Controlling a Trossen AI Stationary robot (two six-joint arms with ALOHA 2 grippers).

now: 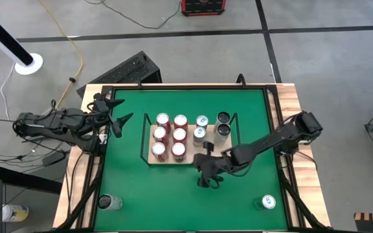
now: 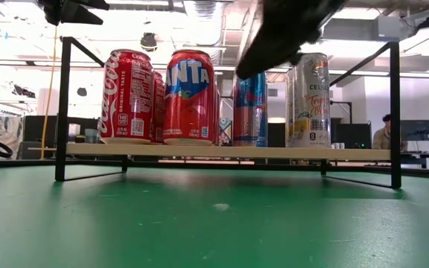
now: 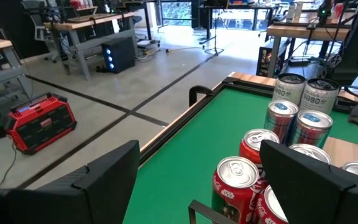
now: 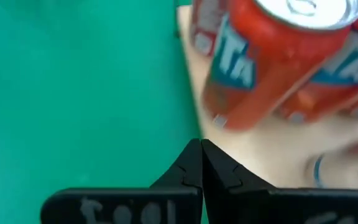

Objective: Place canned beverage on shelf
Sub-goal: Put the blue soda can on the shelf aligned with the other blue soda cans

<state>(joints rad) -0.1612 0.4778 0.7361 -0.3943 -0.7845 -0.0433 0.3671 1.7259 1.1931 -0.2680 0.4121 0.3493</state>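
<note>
The right gripper [image 1: 207, 173] hangs closed and empty just off the near edge of the shelf [image 1: 207, 156], while the left gripper [image 1: 117, 120] waits open and empty near the table's left edge. The shelf holds ten cans, so the step in hand appears to be fetching another: the near-right can [image 1: 267, 202] or the near-left can [image 1: 111, 202]. The next move requires opening the fingers over a can; the open green table [image 1: 173, 194] between gives free travel, and bare board remains at the shelf's near right corner.

The left arm waits at the table's left edge, its pincer [image 1: 123, 121] spread wide. The right arm reaches in from the right edge, its pincer [image 1: 204, 183] closed and empty.
</note>
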